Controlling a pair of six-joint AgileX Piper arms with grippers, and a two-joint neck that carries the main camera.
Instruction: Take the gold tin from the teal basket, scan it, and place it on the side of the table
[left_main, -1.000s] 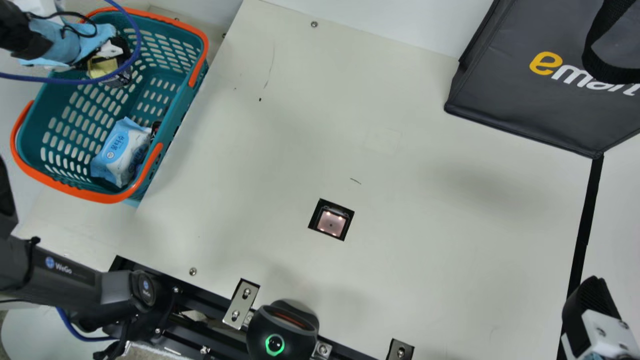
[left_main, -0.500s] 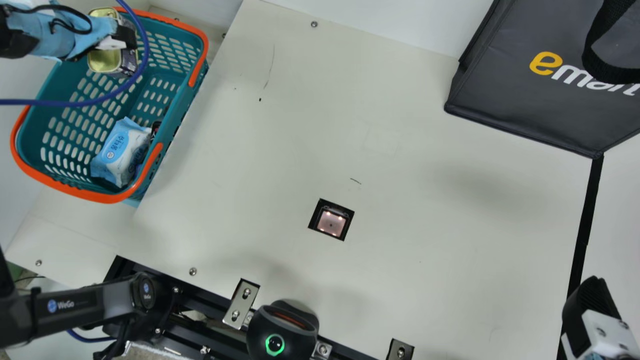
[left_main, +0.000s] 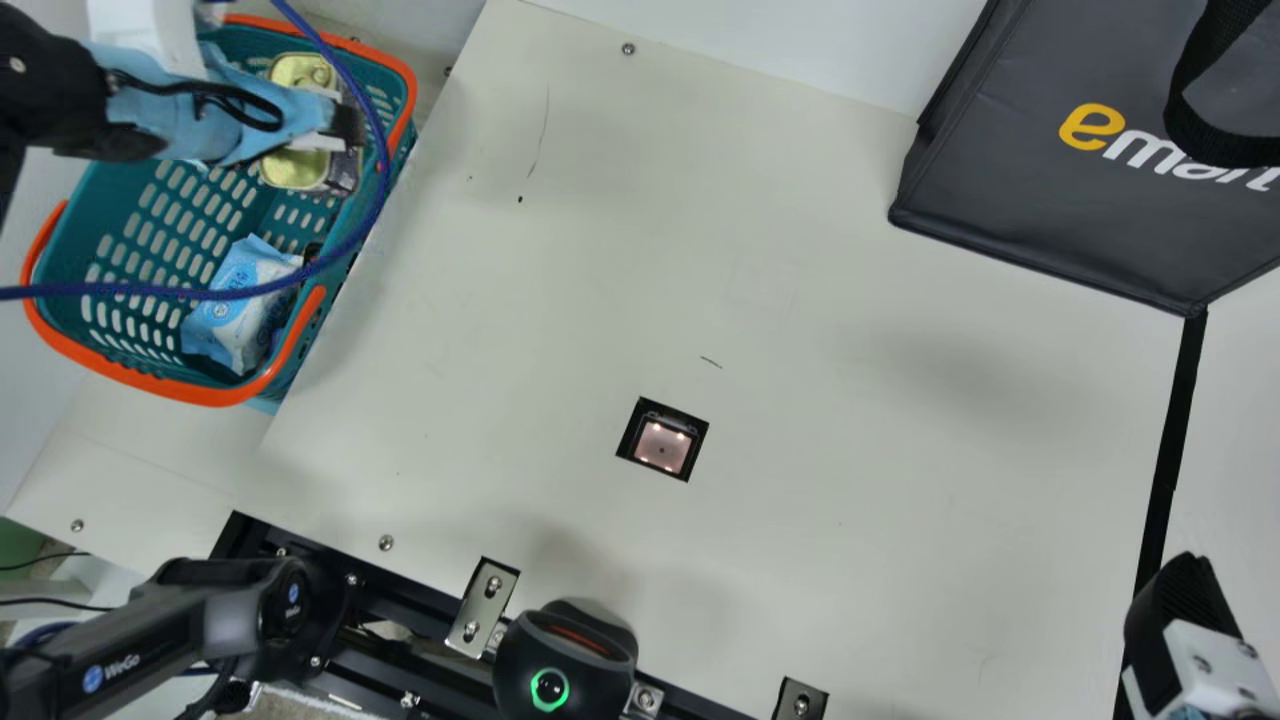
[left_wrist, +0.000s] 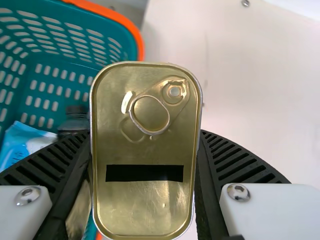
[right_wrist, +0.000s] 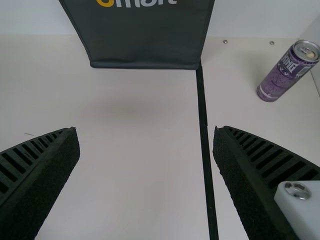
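One gold tin (left_wrist: 145, 200) between left fingers (left_main: 348, 126)

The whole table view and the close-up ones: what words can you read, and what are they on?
"emart": the black bag.
"WeGo": my left arm.
Purple can: letters too small for me to be sure.
Blue-and-white packet: print too blurred to read.
Gold tin: no words on its lid.

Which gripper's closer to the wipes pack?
Left. Left gripper is over the basket holding the wipes pack; right gripper is far across the table.
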